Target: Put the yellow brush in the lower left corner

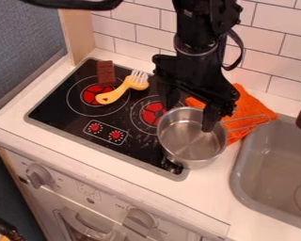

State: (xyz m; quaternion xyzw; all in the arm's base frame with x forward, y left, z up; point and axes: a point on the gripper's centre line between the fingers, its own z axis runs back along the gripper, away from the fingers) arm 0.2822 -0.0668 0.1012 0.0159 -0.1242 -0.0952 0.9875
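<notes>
Metal pot (191, 136): at the cooktop's (59, 110) right edge | Pincer (189, 107): over the pot, tips apart, clamped on nothing we can see | Yellow brush (110, 96): across the left burner (91, 95), beside the chocolate bar (106, 73) | Progress: by our reckoning, none; we have grasping, carrying and lower-left-corner placement left

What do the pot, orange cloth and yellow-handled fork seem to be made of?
Pot: polished metal, probably stainless steel, given its silvery reflections. Orange cloth: matte fabric, judging by its dull, soft look. Yellow-handled fork: likely smooth plastic, from its rounded, molded shape.
</notes>
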